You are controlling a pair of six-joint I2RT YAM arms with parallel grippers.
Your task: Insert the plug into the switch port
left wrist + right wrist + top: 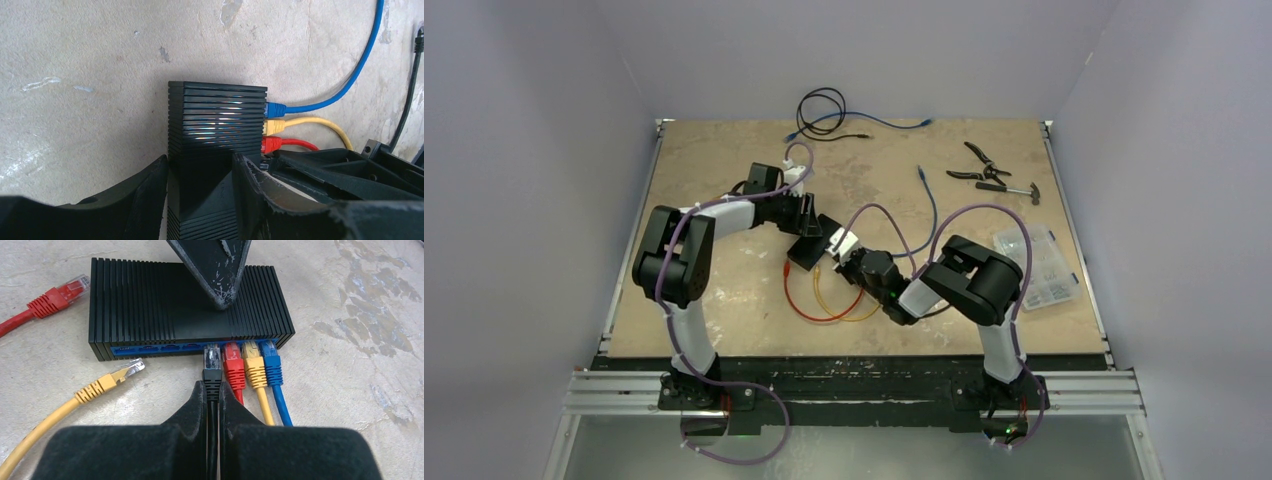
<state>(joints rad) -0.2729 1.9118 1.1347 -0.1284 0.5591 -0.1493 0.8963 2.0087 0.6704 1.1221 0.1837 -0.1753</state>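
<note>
Beige, scuffed table (694,170) seen from above: both arms' jaws meet near its middle at a small, flat, black ribbed switch (807,250). Black-handled pliers (972,165) and a hammer (1009,188) lie close together, far right.

Left wrist view: the left jaws are partly open at the switch, one finger over its top. A blue plug (275,109), a yellow plug (273,127) and a red plug (272,144) sit seated along its port edge.

Right wrist view: the right jaws are pinched together just behind a black plug (212,362). Its clear tip is at the port mouth beside the red plug, seemingly not fully home. The final push appears left to do.
</note>
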